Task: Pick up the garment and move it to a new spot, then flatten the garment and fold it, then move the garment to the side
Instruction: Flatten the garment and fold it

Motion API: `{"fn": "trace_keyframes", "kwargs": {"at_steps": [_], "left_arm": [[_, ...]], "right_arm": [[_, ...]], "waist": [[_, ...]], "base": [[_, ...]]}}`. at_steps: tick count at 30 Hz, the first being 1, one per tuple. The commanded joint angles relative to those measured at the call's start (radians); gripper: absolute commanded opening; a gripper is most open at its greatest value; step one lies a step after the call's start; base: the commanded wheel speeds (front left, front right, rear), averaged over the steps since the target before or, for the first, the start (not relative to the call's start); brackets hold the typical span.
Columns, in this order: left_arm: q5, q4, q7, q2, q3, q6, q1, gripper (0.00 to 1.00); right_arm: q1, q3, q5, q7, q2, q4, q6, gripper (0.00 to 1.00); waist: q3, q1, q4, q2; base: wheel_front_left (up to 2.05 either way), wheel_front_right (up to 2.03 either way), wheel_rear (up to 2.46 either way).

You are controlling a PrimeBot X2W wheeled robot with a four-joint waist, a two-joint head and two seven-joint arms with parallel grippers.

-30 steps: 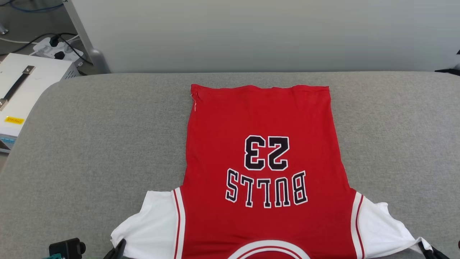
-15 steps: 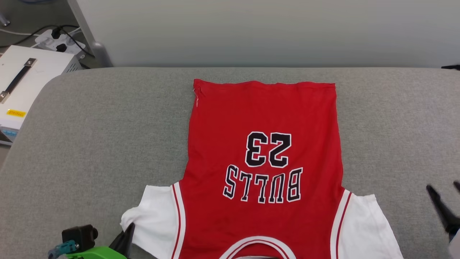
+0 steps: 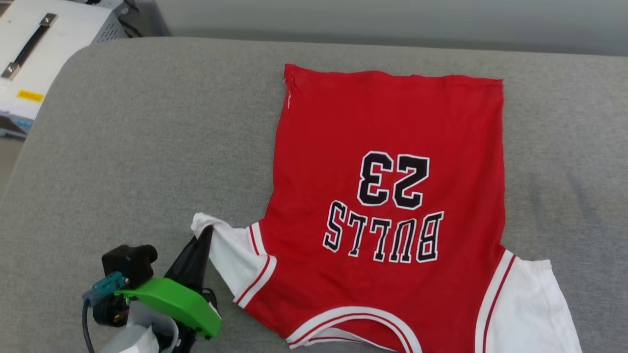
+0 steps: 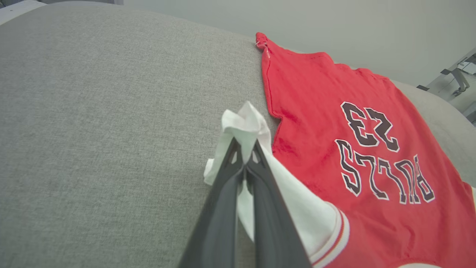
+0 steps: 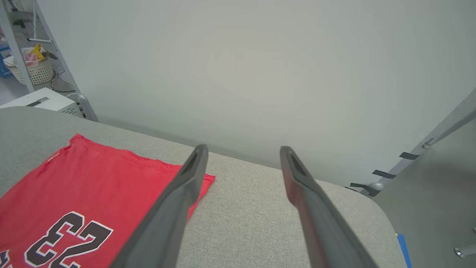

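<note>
The garment (image 3: 392,127) lies spread on the grey cushioned table (image 3: 137,147), red with black "BULLS 23" lettering facing up and its collar toward me. My left gripper (image 3: 206,233) is shut on the tip of the white left sleeve (image 3: 230,252), lifting and bunching it. The left wrist view shows the garment (image 4: 334,123) and my left gripper (image 4: 243,147) pinching the crumpled sleeve (image 4: 243,119). The other white sleeve (image 3: 525,304) lies flat at the lower right. My right gripper (image 5: 241,150) is open and empty, raised off to the right, out of the head view.
A white box with a black handle (image 3: 34,54) stands off the table's far left corner. A pale wall (image 5: 241,67) runs behind the table. A shelf leg and a basket (image 5: 37,70) stand at the far left in the right wrist view.
The head camera has tilted down and turned. My right gripper has let go of the right sleeve, opened and lifted out of the head view. My left gripper has pulled its sleeve up and inward.
</note>
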Motion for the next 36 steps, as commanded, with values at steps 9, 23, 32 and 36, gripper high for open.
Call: {"fn": "trace_keyframes", "kwargs": {"at_steps": [9,23,32,36], "left_arm": [[0.109,-0.036,-0.006,-0.100,0.006,-0.032,-0.127,0.00],[0.209,-0.022,-0.006,-0.219,0.035,-0.099,-0.205,0.00],[0.240,0.002,-0.006,-0.247,0.066,-0.124,-0.202,0.00],[0.247,0.021,-0.006,-0.244,0.078,-0.129,-0.188,0.00]], "right_arm": [[-0.421,0.175,0.086,0.564,-0.024,0.255,-0.001,1.00],[-0.573,0.245,-0.023,0.699,0.054,0.489,-0.001,1.00],[-0.493,0.266,0.019,0.694,0.032,0.530,-0.001,0.00],[-0.523,0.246,0.030,0.634,0.028,0.529,-0.001,0.00]], "waist": [[0.268,0.0000,0.159,0.0000],[0.403,0.0000,0.239,0.0000],[0.401,0.0000,0.232,0.0000],[0.366,0.0000,0.217,0.0000]], "base": [[0.00,0.00,0.00],[0.00,0.00,0.00],[0.00,0.00,0.00],[0.00,0.00,0.00]]}}
